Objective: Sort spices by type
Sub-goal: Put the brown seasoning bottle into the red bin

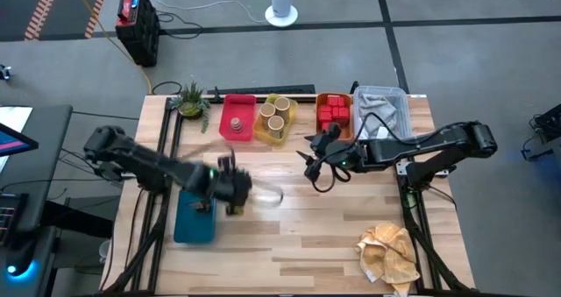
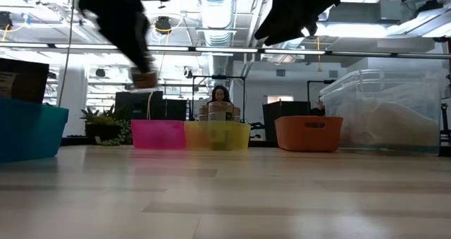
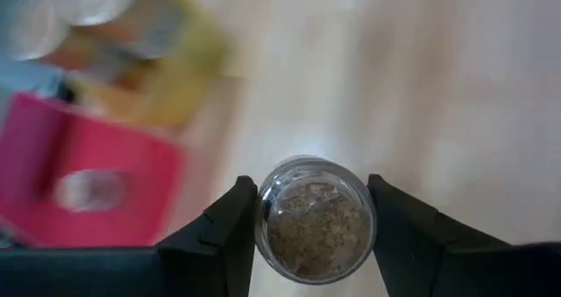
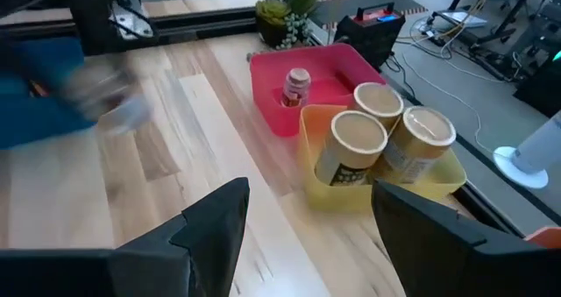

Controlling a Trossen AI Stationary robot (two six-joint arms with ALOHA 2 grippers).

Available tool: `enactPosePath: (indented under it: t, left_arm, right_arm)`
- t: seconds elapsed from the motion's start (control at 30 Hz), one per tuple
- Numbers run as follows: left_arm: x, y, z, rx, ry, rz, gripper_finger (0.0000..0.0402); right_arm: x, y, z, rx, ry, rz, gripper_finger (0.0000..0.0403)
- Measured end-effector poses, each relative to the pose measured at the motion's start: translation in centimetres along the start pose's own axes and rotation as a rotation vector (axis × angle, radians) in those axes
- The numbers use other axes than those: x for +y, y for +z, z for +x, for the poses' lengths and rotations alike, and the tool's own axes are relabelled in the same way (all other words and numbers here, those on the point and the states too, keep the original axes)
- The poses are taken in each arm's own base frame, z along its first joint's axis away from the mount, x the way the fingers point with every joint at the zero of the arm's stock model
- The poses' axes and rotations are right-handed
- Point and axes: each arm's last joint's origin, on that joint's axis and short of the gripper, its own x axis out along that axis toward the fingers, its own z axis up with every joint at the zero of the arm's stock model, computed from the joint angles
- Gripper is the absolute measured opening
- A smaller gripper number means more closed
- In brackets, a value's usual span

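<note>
1. Left gripper (image 3: 311,222): fingers pinching a small glass jar (image 3: 314,220) of brown spice, held above the table (image 1: 289,236). Judged risk: round glass could slip out, since the grip is only on its sides.
2. Right gripper (image 4: 307,218): fingers spread, empty, facing the trays.
3. Count beyond those fingers: pink tray (image 4: 329,82), one jar; yellow tray (image 4: 368,192), three tan cylinders (image 4: 355,148).

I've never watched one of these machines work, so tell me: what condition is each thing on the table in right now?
Left tool: shut on small glass jar of brown spice, lifted off table.
Right tool: open, empty.
Pink tray: holds one small jar, upright.
Yellow tray: holds three tan cardboard cylinders, upright.
Orange tray: holds red blocks.
</note>
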Motion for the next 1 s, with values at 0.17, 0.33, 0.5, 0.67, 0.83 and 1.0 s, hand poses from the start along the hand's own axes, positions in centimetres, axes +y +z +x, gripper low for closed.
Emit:
enactPosePath:
  t: [0.17, 0.33, 0.5, 0.67, 0.83, 1.0]
  left_arm:
    - [7.1, 1.0, 2.5, 0.05, 0.103, -0.11, 0.0173]
    - [13.3, 1.4, 4.3, 0.008, 0.158, -0.213, 0.0174]
    - [19.1, 1.2, 5.1, -0.1, 0.204, -0.324, 0.0174]
    - [24.0, -0.1, 7.5, -0.139, 0.196, -0.483, 0.0174]
    - [26.7, -2.1, 11.9, -0.064, 0.214, -0.564, 0.0174]
    - [27.9, -4.1, 15.6, 0.015, 0.212, -0.605, 0.0174]
  right_arm:
    - [0.2, -0.3, -0.3, 0.016, -0.012, -0.006, 0.0276]
    - [0.5, -0.4, -0.9, 0.007, -0.045, -0.021, 0.0276]
    - [0.7, -0.4, -1.0, 0.003, -0.056, -0.031, 0.0276]
    - [0.7, -0.4, -1.0, 0.003, -0.058, -0.045, 0.0276]
    - [0.7, -0.4, -1.0, 0.007, -0.058, -0.049, 0.0276]
    - [0.7, -0.6, -1.0, 0.018, -0.059, -0.057, 0.0276]
